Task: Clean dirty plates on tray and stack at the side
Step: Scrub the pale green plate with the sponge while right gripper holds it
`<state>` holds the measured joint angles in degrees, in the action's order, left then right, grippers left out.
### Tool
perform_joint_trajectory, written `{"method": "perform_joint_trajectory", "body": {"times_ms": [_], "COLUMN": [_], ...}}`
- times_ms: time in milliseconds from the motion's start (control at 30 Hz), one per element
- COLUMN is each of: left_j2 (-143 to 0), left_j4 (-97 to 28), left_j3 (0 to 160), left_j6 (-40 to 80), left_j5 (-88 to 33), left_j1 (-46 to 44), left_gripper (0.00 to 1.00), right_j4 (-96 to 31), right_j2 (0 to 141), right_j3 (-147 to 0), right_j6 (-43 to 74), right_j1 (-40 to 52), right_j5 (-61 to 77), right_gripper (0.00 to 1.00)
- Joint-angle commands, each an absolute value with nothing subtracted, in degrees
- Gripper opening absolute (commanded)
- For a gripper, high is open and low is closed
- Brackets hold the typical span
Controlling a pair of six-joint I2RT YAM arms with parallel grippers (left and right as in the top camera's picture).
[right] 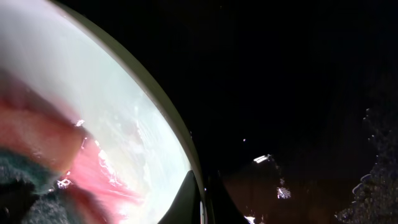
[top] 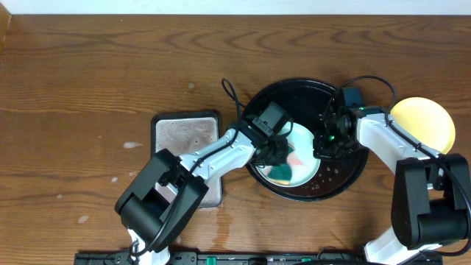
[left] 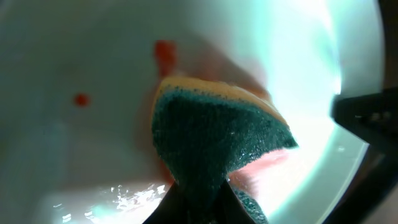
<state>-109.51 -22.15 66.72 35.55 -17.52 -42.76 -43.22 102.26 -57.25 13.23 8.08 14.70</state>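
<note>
Between the jaws of the left gripper (left: 200,204), pressed together: a green sponge (left: 211,140) with an orange-yellow backing, rough green side toward the wrist camera, held against the face of a pale mint plate (left: 74,50). Beside the sponge's upper edge, a smear of red sauce (left: 164,53), then one small red dot further left and a pinkish film under the sponge. Wet glints near the lower edge of that view. Between the jaws of the right gripper (right: 202,202), closed to a narrow slit: the rim of the mint plate, pinched, with watery pink streaks on the plate just inside the rim. Past the rim, the glossy floor of the black tray (right: 298,93), speckled with droplets toward the right. From overhead: left gripper over the middle of the mint plate, right gripper at the plate's right edge, plate lying inside the round black tray, right of the table's centre. Just beside the tray on its right, on bare wood, a yellow plate (top: 423,121), its near edge partly under the right arm. Near the tray on its left, a small grey tray (top: 184,132), partly covered by the left arm. Beneath everything, a brown wood-grain table (top: 88,66).
</note>
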Motion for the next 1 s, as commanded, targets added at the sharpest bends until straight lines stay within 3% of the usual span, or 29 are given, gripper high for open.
{"method": "perform_joint_trajectory", "body": {"times_ms": [0, 133, 300, 667, 800, 967], "left_j2": [-110.8, -110.8, -110.8, -113.86, -116.81, -118.41], "left_j4": [-27.11, -33.61, -33.93, -8.69, -5.52, -10.17], "left_j3": [67.35, 67.42, 67.85, 67.85, 67.85, 67.85], "left_j6": [31.75, 30.37, 29.23, 40.64, 41.28, 38.94], "left_j5": [-1.61, 13.72, 15.97, -20.18, -23.7, -23.33], "left_j1": [-42.3, -42.26, -42.0, -43.05, -45.6, -46.65], "left_gripper": [0.07, 0.08, 0.08, 0.07, 0.07, 0.07], "right_j4": [-42.46, -42.48, -42.48, -42.46, -42.46, -42.7], "right_j2": [102.85, 102.85, 102.85, 102.85, 102.85, 102.85], "right_j3": [-56.47, -56.47, -56.47, -56.47, -56.47, -56.47], "right_j6": [14.52, 14.09, 14.09, 13.56, 13.21, 13.21], "right_j1": [8.84, 8.84, 8.84, 8.84, 8.84, 8.84], "right_j5": [9.91, 9.89, 9.89, 9.89, 9.89, 9.89], "right_gripper": [0.01, 0.01, 0.01, 0.01, 0.01, 0.01]}}
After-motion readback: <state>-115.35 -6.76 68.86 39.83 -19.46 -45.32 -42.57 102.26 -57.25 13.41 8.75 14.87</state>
